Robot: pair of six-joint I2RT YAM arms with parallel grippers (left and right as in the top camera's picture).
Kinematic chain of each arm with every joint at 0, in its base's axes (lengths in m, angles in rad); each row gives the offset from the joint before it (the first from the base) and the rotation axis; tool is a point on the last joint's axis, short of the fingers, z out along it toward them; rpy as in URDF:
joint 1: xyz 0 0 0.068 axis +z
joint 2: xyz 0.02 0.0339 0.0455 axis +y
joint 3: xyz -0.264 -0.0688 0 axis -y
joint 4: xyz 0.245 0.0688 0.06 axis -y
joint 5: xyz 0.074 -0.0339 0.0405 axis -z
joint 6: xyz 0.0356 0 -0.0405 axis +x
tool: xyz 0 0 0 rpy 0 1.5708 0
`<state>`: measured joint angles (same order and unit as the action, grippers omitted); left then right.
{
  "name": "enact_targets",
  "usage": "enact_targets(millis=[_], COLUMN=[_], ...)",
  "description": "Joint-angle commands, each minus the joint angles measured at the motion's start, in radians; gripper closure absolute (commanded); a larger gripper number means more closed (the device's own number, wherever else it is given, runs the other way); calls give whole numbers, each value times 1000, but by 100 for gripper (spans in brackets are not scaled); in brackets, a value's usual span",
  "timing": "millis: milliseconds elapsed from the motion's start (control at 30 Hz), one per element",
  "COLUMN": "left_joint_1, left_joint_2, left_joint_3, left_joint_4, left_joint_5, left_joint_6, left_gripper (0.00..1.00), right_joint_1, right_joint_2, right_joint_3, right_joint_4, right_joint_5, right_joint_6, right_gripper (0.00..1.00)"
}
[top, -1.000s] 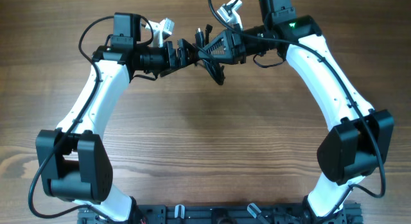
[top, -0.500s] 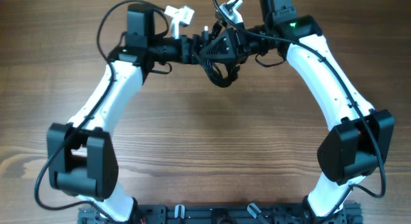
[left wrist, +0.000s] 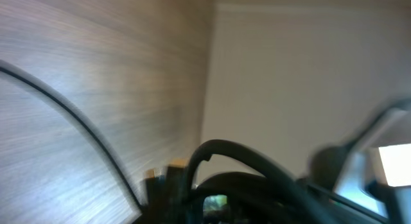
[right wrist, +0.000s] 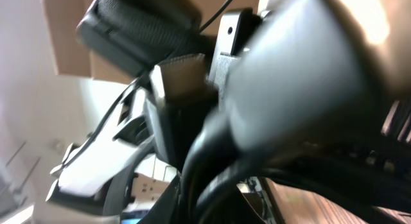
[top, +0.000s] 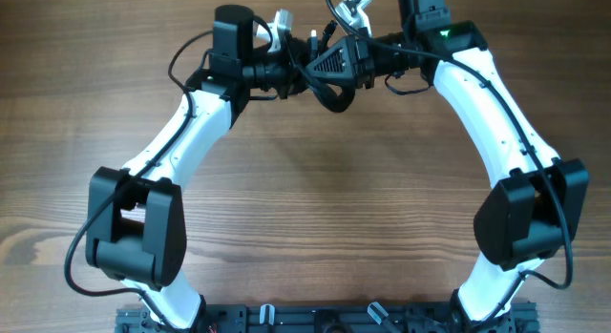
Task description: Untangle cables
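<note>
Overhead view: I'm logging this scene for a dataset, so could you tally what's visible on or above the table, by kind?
Robot arms: 2 (left arm, right arm)
Black cable tangle: 1
White cable ends: 2
Total: 5

Blurred black cable (left wrist: 221, 146) against wooden table (left wrist: 96, 70)

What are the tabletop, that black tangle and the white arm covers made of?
Tabletop: looks like wood or a wood-look laminate, matte, with streaky grain.
Black tangle: cables, probably in rubbery plastic sheathing, smooth with a dull sheen.
White arm covers: seemingly hard plastic, glossy, with smooth moulded curves.
</note>
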<state>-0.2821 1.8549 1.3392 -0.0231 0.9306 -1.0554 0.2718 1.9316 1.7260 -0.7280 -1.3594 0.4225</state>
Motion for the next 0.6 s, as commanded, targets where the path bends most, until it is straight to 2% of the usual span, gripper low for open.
enact_targets(millis=[0,133,200,300,333,400,500,533,567], left_joint_1=[-3,5,24,52,76,114,148,150,150], left_joint_2=[23,23,23,23,23,23,23,23,23], left_joint_3=[5,5,5,5,5,5,5,5,5], left_joint_4=[-156,-327,-423,-504,-553,-626,-693,-701,-700], left_joint_5=[-306,-399,-432,-435,-433,-349,-90,-71,-71], left_joint_6=[-34,132,222,318,351,462,650,656,656], left_gripper=[96,96,96,96,96,96,96,96,96], right_joint_1=[32,-17,-43,-56,-57,-56,-55,-55,-55], right_joint_2=[-4,-4,-4,-4,-4,-4,-4,-4,-4], right_joint_3=[3,3,3,3,3,3,3,3,4], right_joint_4=[-7,-63,-132,-195,-237,-272,-295,-306,-321], right_joint_5=[-29,202,489,782,1017,1208,1123,1074,1028], right_joint_6=[26,22,16,-4,-6,-46,-216,-254,-266], right_gripper=[96,96,96,96,96,96,92,82,75])
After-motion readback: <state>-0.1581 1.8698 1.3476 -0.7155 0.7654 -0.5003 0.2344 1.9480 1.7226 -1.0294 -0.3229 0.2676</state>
